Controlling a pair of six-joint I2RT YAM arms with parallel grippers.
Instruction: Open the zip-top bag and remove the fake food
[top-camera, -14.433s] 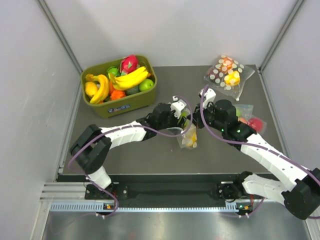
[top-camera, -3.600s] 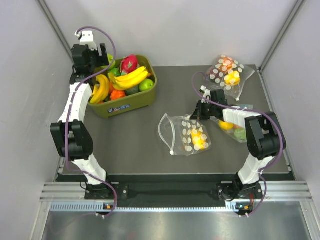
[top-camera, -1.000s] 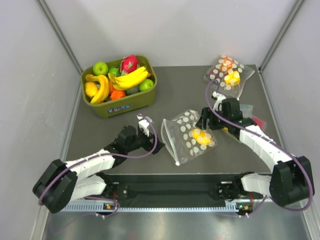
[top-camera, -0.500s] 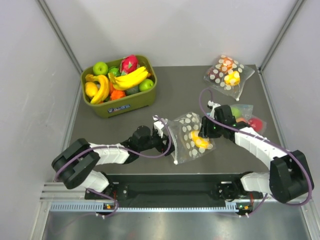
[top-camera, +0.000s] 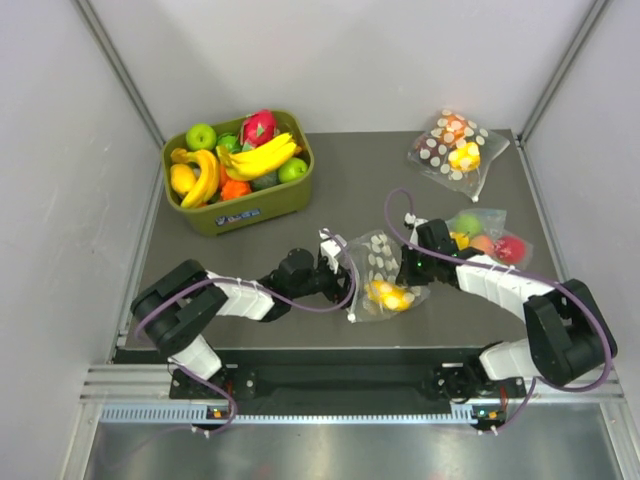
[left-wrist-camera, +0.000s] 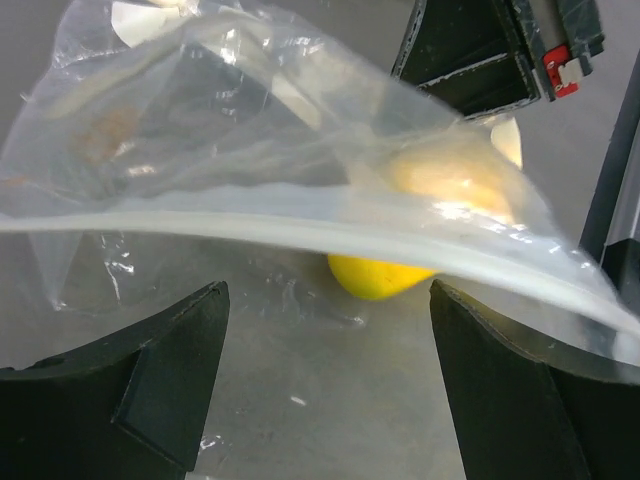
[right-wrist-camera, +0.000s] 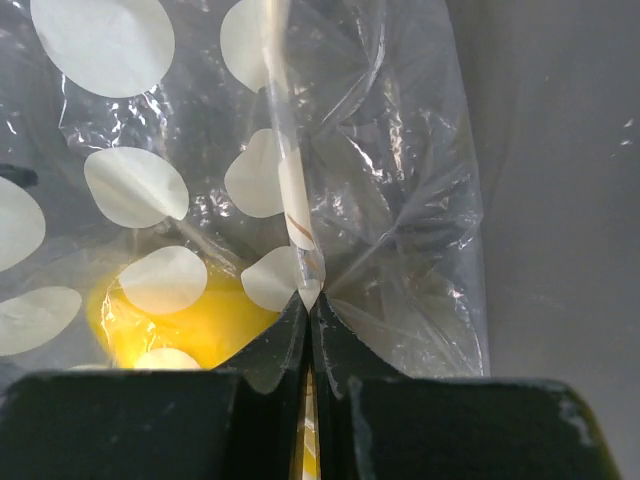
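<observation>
The dotted zip-top bag (top-camera: 378, 268) lies mid-table with its mouth held open toward the left. A yellow fake fruit (top-camera: 388, 294) sits inside it. My left gripper (top-camera: 338, 270) is at the bag's mouth. In the left wrist view it (left-wrist-camera: 327, 300) is open and empty, with the zip strip (left-wrist-camera: 300, 215) arching over it and the yellow fruit (left-wrist-camera: 383, 276) just ahead. My right gripper (top-camera: 408, 266) is shut on the bag's right side. In the right wrist view it (right-wrist-camera: 308, 305) pinches a fold of the bag's film (right-wrist-camera: 290, 190), with the yellow fruit (right-wrist-camera: 180, 320) to its left.
A green bin (top-camera: 250, 214) at the back left holds bananas, a green apple (top-camera: 201, 136), a pink dragon fruit and other toy food. A second dotted bag (top-camera: 455, 145) with orange and yellow pieces lies at the back right. A plain clear bag (top-camera: 488, 238) lies behind my right arm.
My left gripper has moved right, up to the bag's open mouth. My right gripper has drawn the bag a little toward the front, and the bag stands more bunched.
</observation>
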